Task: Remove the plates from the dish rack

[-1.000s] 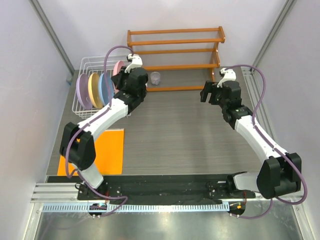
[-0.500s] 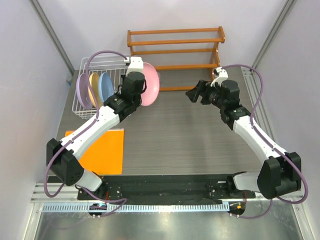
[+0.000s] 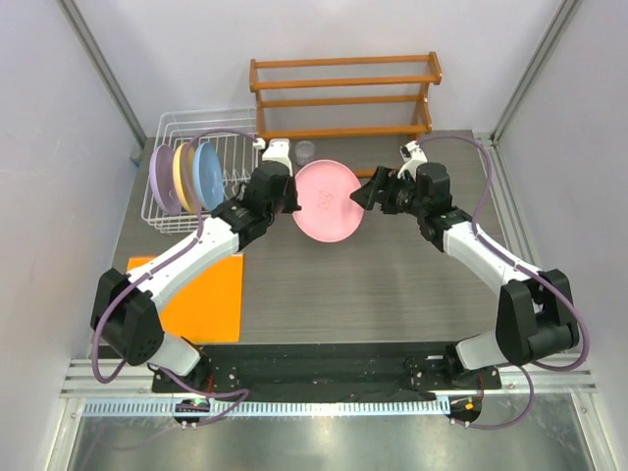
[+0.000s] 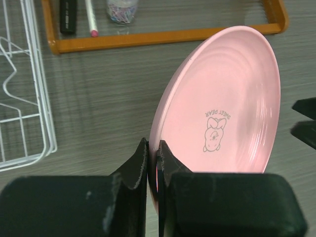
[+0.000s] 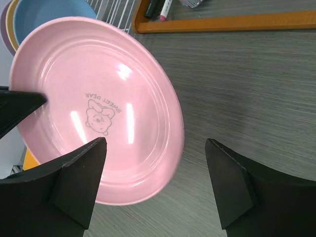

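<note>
Three round shallow plastic plates stand on edge between the dividers of the white wire dish rack at the far left corner of the bench. A lavender plate is nearest the left edge, a yellow plate is beside it, and a light blue plate is nearest the middle. The fourth, a round pink plastic plate printed with a small bear, is out of the rack. It is held tilted over the middle of the grey wood-grain bench, toward the far edge, with its printed face up and turned toward the right arm. The left gripper pinches its rim, the two black fingers drawn narrow with the plate's edge between them. The right gripper sits just beside the opposite side of the plate with its jaws spread wide and the plate's rim in line with the gap. Whether either finger touches the plate cannot be told. Against the far edge stands an orange-brown wooden slatted shelf. Within its bottom frame are a small clear cup of coloured clips, a black marker and a white pen with a pink tip. A flat orange mat lies toward the near left corner.
</note>
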